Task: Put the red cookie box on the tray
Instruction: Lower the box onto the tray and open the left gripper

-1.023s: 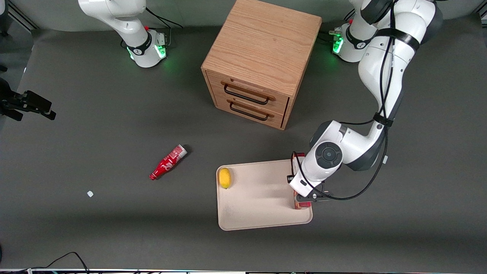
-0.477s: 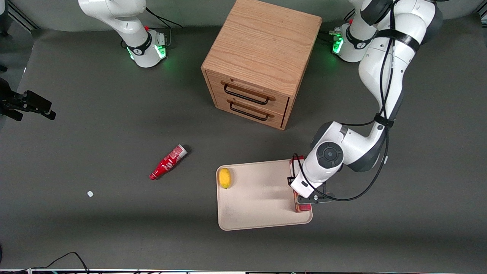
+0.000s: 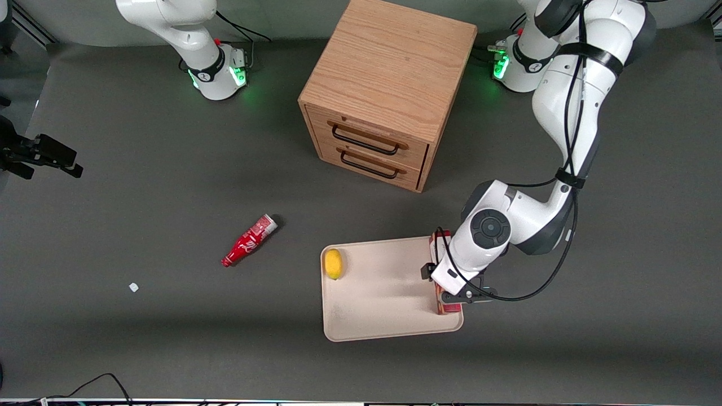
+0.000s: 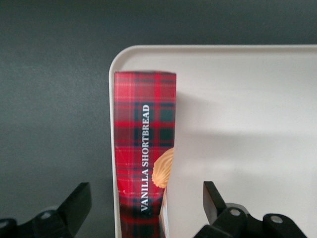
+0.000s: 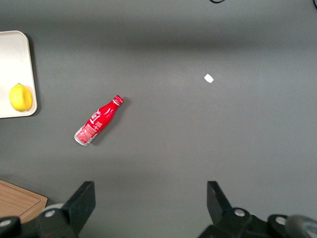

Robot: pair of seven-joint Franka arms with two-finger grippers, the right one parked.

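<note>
The gripper (image 4: 147, 208) now sits a little higher above the red cookie box (image 4: 143, 153) than one second ago. Its jaws are spread, apart from the box, which lies along the tray (image 3: 383, 293) edge.

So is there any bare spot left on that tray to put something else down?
Yes: the middle of the tray is bare, between the lemon at one rim and the red cookie box along the other. That box edge is crowded, with the open gripper above it.
</note>
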